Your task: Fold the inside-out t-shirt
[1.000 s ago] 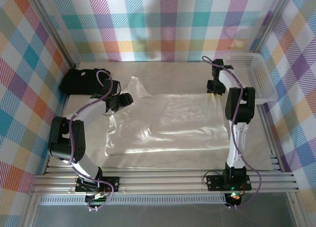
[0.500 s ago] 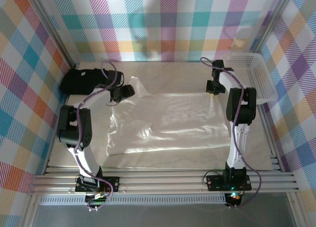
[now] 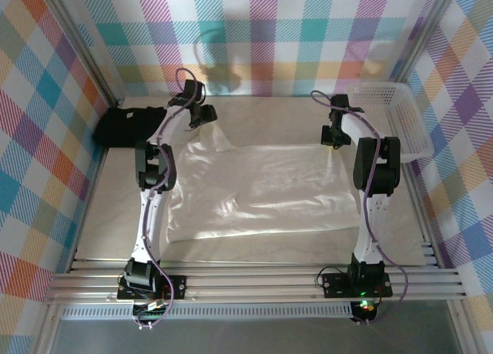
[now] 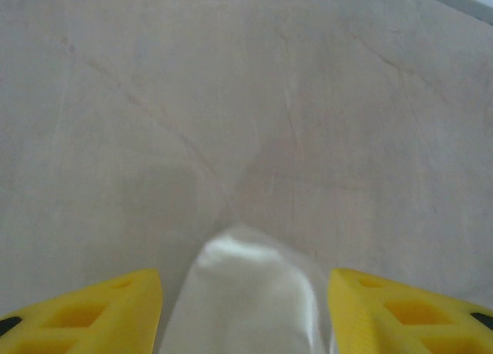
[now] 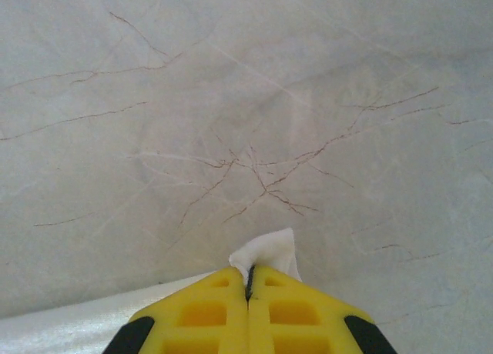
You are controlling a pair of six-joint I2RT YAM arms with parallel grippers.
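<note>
**Asker:** Where is the shirt, and what has hold of it?

**Describer:** A large, plain white cotton t-shirt (image 3: 262, 188) lies spread almost flat across the middle of a pale, marble-patterned table (image 3: 269, 115). One sleeve points to the far left. The right gripper (image 5: 248, 281) is clenched on a small tab of cloth at the shirt's far right corner.

**Asker:** And the other arm?

**Describer:** The left gripper (image 4: 245, 285) is stretched to the far side. Its yellow fingers (image 4: 100, 312) stand apart on either side of the sleeve tip. The cloth nearly fills the gap, but in this close, soft view I cannot tell whether the pads touch it.

**Asker:** How should the grasp go?

**Describer:** I would say the left fingers should sink low and close well onto the sleeve tip, not just its edge. Then both arms should lift together, keeping the far edge taut. The right pinch looks thin, so a sharp tug might slip it. A crumpled black t-shirt (image 3: 127, 125) lies near, to the left, and is best avoided. A white plastic basket (image 3: 389, 115) sits at the far right.
</note>
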